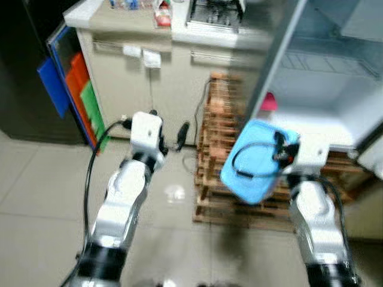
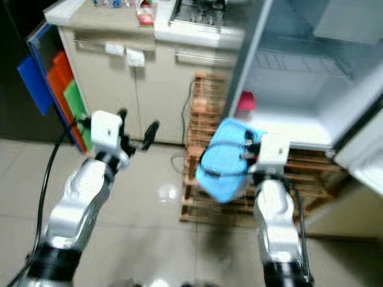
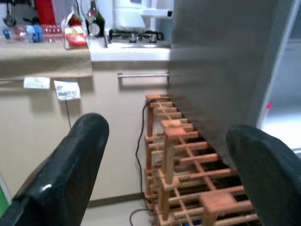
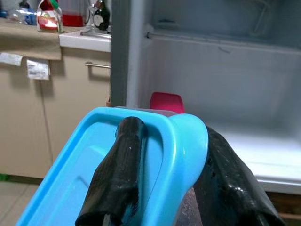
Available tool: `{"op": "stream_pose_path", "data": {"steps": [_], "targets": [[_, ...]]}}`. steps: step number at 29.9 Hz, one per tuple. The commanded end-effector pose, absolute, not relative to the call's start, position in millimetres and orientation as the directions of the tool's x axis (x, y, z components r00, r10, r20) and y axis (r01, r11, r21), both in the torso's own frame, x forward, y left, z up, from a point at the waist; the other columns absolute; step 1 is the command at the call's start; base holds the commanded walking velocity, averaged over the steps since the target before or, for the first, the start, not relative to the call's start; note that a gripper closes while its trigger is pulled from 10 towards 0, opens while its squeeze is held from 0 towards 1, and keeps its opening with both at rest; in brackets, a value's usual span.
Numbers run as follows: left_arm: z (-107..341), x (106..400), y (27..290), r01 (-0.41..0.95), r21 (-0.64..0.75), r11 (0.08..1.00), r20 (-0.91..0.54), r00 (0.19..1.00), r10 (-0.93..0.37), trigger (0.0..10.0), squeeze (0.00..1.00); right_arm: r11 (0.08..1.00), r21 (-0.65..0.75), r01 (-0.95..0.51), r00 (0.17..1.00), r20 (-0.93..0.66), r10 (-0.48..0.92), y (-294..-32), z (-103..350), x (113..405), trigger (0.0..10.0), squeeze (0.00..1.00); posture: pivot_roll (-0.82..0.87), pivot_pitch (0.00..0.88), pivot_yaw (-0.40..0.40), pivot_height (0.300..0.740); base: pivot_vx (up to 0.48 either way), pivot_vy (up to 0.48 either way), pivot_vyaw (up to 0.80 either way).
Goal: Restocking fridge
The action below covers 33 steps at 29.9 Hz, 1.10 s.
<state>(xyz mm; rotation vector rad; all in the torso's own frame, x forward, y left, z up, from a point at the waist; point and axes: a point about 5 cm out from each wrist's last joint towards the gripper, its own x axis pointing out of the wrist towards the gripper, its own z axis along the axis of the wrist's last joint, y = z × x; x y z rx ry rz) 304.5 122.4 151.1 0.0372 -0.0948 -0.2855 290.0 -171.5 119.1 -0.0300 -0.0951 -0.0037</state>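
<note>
My right gripper (image 4: 164, 155) is shut on the rim of a light blue plastic container (image 1: 254, 161), holding it tilted in the air in front of the open fridge (image 1: 323, 89). One black finger (image 4: 124, 165) lies inside the rim, the other outside. The fridge's white shelf (image 4: 244, 146) stands just beyond, and a small pink object (image 4: 166, 101) rests at its near left corner. My left gripper (image 3: 164, 155) is open with nothing between its fingers, raised out to the left and pointing toward the wooden rack (image 3: 183, 165).
A slatted wooden rack (image 1: 218, 149) stands on the tiled floor left of the fridge. Behind it runs a beige cabinet (image 1: 155, 84) with a counter holding bottles and a stove. Coloured boards (image 1: 78, 89) lean at the far left. A black cable trails down the cabinet.
</note>
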Motion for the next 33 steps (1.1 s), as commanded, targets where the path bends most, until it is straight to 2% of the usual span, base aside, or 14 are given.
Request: {"op": "stream_pose_path", "data": {"steps": [1, 4, 5, 6, 7, 9, 13, 22, 33], "targets": [[149.5, 305.1, 113.8, 0.306, 0.037, 0.951, 0.078, 0.948, -0.308, 10.0, 0.00, 0.999, 0.007, 0.050, 0.988, 0.148, -0.050, -182.2, 133.3, 293.4, 0.0, 0.20, -0.06, 0.040, -0.037, 0.740, 0.289, -0.259, 0.00], [147.9, 306.4, 114.0, 0.298, 0.011, 0.954, 0.065, 0.952, -0.298, 10.0, 0.00, 0.992, 0.096, 0.076, 0.987, 0.135, -0.088, -185.4, 136.8, 295.5, 0.0, 0.20, -0.06, 0.041, -0.035, 0.740, 0.000, 0.000, 0.00], [146.0, 309.2, 117.8, 0.282, -0.020, 0.959, 0.044, 0.959, -0.281, 10.0, 0.00, 0.968, 0.230, 0.098, 0.985, 0.120, -0.128, -186.7, 144.4, 300.1, 0.0, 0.20, -0.06, 0.044, -0.031, 0.740, 0.000, 0.000, 0.00], [146.0, 309.2, 117.8, 0.282, -0.020, 0.959, 0.044, 0.959, -0.281, 10.0, 0.00, 0.968, 0.230, 0.098, 0.985, 0.120, -0.128, -186.7, 144.4, 300.1, 0.0, 0.20, -0.06, 0.044, -0.031, 0.740, 0.000, 0.000, 0.00], [144.5, 310.9, 121.5, 0.271, -0.045, 0.962, 0.029, 0.963, -0.270, 10.0, 0.00, 0.948, 0.301, 0.104, 0.983, 0.115, -0.144, -187.1, 150.0, 302.8, 0.0, 0.20, -0.06, 0.046, -0.032, 0.740, 0.000, 0.000, 0.00], [144.3, 311.3, 123.4, 0.263, -0.047, 0.964, 0.028, 0.965, -0.262, 10.0, 0.00, 0.947, 0.306, 0.102, 0.982, 0.121, -0.145, -187.6, 152.7, 303.6, 0.0, 0.20, -0.06, 0.046, -0.032, 0.740, 0.000, 0.000, 0.00], [146.5, 311.8, 126.4, 0.251, 0.008, 0.968, 0.042, 0.967, -0.251, 10.0, 0.00, 0.969, 0.228, 0.091, 0.980, 0.151, -0.128, -190.6, 156.0, 304.6, 0.0, 0.19, -0.06, 0.046, -0.032, 0.740, 0.000, 0.000, 0.00], [158.8, 308.3, 109.8, 0.312, 0.063, 0.948, 0.104, 0.943, -0.317, 10.0, 0.00, 0.975, 0.197, 0.099, 0.981, 0.145, -0.129, -193.1, 157.3, 307.5, 0.0, 0.19, -0.06, 0.047, -0.034, 0.740, 0.000, 0.000, 0.00], [165.9, 308.7, 105.4, 0.323, 0.083, 0.943, 0.137, 0.933, -0.332, 10.0, 0.00, 0.976, 0.189, 0.110, 0.978, 0.157, -0.140, -195.8, 160.5, 309.9, 0.0, 0.20, -0.06, 0.047, -0.032, 0.740, 0.411, 0.000, 0.00]]}}
